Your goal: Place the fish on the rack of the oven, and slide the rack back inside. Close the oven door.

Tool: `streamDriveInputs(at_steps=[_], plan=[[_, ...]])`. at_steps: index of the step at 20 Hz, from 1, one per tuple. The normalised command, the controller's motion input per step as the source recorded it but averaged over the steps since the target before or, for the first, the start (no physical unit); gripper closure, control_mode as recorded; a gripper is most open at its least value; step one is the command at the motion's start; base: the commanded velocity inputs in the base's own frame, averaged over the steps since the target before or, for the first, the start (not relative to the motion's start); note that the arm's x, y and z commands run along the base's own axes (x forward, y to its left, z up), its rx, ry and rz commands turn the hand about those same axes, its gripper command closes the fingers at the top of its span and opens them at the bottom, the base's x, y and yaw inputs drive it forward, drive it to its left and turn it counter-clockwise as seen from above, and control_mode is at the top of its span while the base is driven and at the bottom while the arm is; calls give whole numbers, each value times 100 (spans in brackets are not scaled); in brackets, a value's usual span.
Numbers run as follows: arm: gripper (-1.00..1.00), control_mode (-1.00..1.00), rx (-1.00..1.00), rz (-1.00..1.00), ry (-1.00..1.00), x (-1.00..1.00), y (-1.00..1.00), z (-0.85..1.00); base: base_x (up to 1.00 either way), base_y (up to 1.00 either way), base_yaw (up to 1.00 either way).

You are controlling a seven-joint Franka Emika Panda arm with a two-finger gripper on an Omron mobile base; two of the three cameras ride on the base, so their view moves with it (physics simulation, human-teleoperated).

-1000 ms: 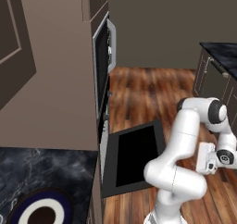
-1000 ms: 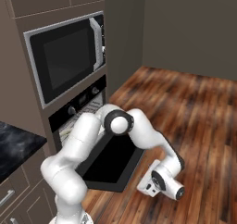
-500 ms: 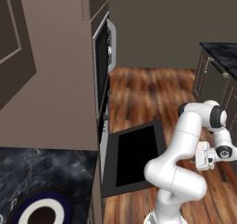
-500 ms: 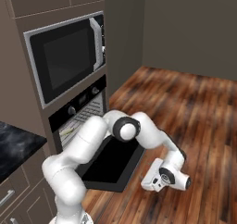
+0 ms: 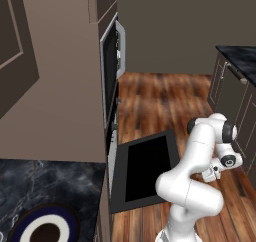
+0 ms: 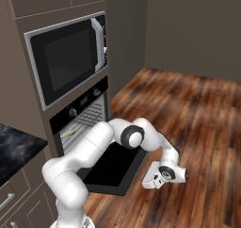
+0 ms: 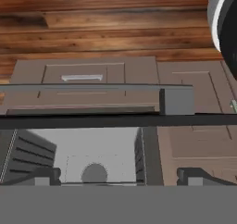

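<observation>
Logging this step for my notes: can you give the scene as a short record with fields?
oven door: open, folded down flat
rack: inside the oven, pushed in
fish: pale shape lying on the rack
tool: open, holding nothing, low beside the door's outer edge
microwave: above the oven, closed
plate: on the dark counter

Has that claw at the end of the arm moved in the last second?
Yes. The gripper has shifted slightly, a little closer in toward the open oven door's outer edge.

Flat, even rendered light; slightly soft
</observation>
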Motion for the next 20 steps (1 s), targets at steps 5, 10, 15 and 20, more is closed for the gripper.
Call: streamDriveInputs(at_steps=[5, 10, 15, 20], plan=[[-100, -100, 2, 10, 11, 31, 0, -66, 0, 0, 0], [-100, -100, 3, 10, 7, 31, 0, -65, 0, 0, 0], [-100, -100, 4, 10, 2, 28, 0, -60, 0, 0, 0], [-100, -100, 9, 10, 0, 29, 0, -44, 0, 0, 0]])
